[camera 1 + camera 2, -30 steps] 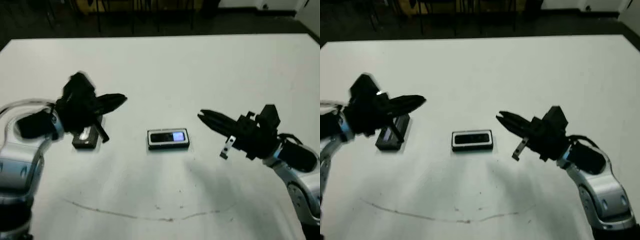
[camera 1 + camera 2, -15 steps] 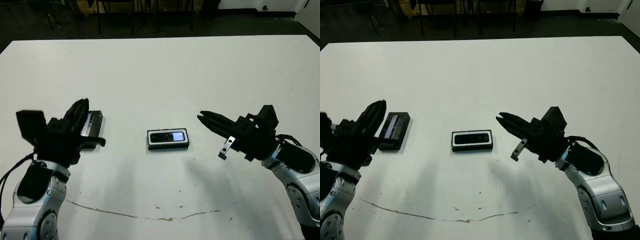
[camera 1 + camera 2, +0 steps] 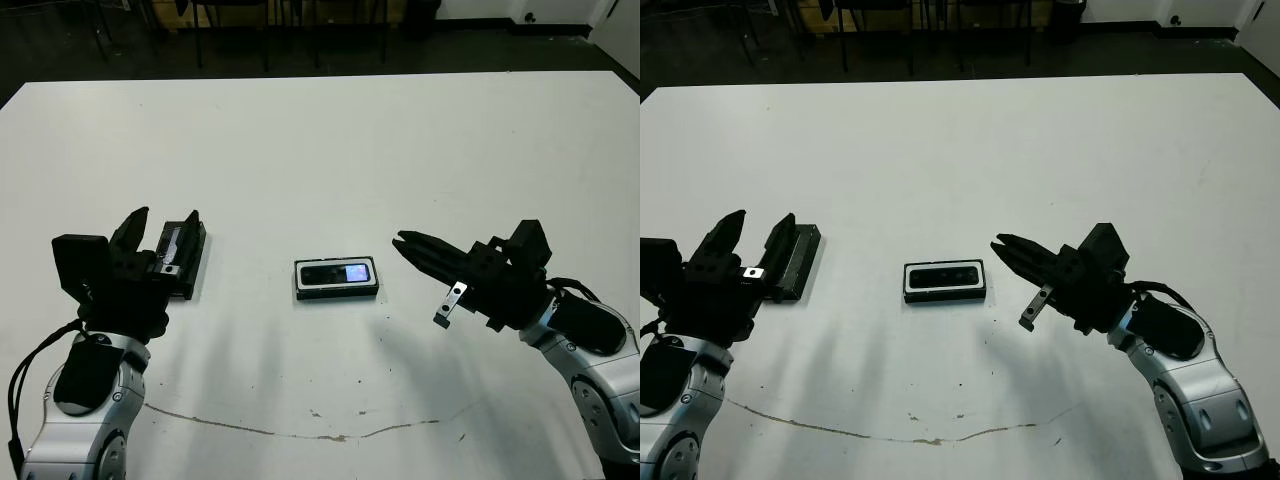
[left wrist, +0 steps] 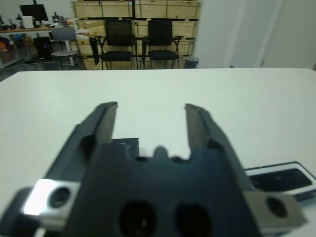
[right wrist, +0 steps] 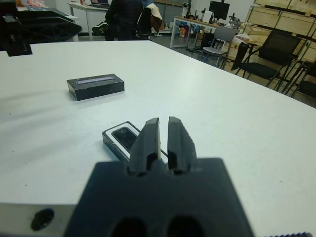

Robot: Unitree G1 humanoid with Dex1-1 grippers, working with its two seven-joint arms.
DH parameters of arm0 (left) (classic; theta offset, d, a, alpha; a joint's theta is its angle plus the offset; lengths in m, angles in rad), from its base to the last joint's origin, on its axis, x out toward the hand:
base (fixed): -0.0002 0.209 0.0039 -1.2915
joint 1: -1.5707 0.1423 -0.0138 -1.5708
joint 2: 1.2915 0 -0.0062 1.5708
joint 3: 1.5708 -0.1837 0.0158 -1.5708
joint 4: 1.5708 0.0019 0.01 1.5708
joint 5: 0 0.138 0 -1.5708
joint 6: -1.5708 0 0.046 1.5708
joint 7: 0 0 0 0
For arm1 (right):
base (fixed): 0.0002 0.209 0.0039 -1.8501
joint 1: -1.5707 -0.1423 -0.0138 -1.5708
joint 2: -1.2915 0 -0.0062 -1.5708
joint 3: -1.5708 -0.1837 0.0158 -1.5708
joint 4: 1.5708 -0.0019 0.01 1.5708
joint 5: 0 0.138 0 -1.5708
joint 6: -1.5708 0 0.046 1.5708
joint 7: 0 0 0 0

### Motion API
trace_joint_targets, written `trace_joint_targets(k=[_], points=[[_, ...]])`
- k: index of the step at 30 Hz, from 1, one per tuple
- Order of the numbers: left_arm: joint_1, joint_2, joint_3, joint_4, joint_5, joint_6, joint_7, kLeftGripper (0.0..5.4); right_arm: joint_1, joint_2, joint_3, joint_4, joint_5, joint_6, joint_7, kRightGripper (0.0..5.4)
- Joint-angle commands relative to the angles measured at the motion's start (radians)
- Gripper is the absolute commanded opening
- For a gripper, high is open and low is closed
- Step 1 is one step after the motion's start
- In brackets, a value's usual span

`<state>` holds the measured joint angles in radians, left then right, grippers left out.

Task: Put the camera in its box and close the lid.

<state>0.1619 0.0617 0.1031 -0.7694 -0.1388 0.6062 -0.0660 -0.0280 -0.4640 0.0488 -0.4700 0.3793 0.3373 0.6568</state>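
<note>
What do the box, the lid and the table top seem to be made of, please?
Box: probably rigid card, matt black walls, white lining.
Lid: likely the same matt black board, with a shiny silvery strip that catches the light.
Table: smooth white laminate, faintly glossy, with a scuff line near the front.

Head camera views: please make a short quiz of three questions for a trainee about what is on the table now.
1. True or false: the camera already lies in the box.
2. Which gripper is nearer to the lid: A) left gripper, B) right gripper?
3. Fill in: the left gripper's fingers are ____, with nothing between them.

Key: 1. True, it lies inside the white lining. 2. A. 3. open.
</note>
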Motion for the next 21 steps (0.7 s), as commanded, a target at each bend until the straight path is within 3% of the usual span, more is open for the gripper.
trace_joint_targets(k=[1,9,21], points=[[-0.012,-0.011,0.004,0.032,-0.009,0.049,0.026,3.99,0.01,-0.006,0.007,0.012,-0.009,-0.009,0.005,0.0],[-0.054,-0.037,0.043,0.09,-0.064,0.082,0.058,5.38,0.004,-0.015,0.007,0.015,-0.01,0.0,0.002,0.0],[-0.086,-0.019,0.073,0.128,-0.105,0.223,0.072,5.38,0.006,-0.011,-0.001,0.004,0.005,0.016,-0.002,0.0]])
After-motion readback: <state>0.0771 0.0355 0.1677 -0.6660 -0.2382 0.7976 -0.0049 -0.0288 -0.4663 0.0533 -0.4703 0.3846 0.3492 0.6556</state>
